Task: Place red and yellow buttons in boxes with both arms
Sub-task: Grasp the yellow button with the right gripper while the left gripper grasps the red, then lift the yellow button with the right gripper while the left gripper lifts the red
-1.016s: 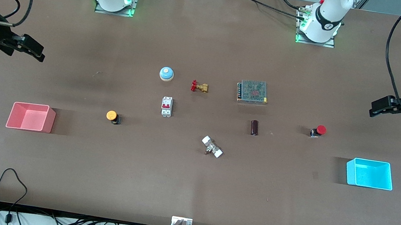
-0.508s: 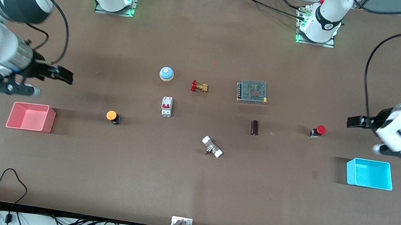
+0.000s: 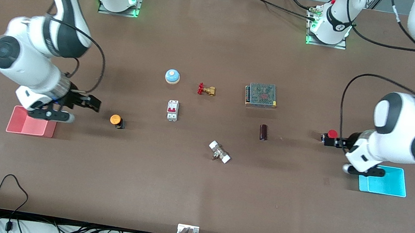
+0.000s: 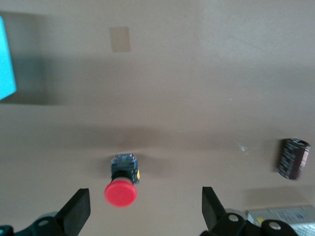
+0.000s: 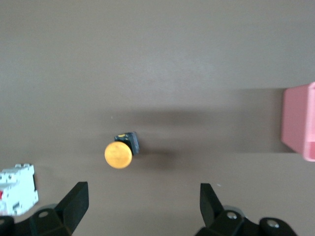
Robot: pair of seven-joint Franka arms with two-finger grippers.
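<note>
The buttons both stand upright on the table, neither yet touched. Taking the white breaker switch (image 3: 172, 110) at mid-table as landmark: the blue box (image 3: 386, 190) sits nearest the front camera, well off toward the left arm's end; the pink box (image 3: 29, 127) stands slightly farther back, toward the right arm's end. The yellow button (image 3: 115, 120) lies between the breaker switch and the pink box, a little nearer the camera than the switch. The red button (image 3: 330, 136) lies about level with the switch, well toward the left arm's end.

The right gripper (image 5: 142, 206) hovers just beside the yellow button, fingers spread wide; the left gripper (image 4: 145, 209) hangs at the red button (image 4: 121, 187), likewise wide.

Each button looks small, light, rigid plastic. The round caps seem smooth and likely to slip or roll, so the squarer black body under the cap looks the surer place to pinch, across its flat sides.
</note>
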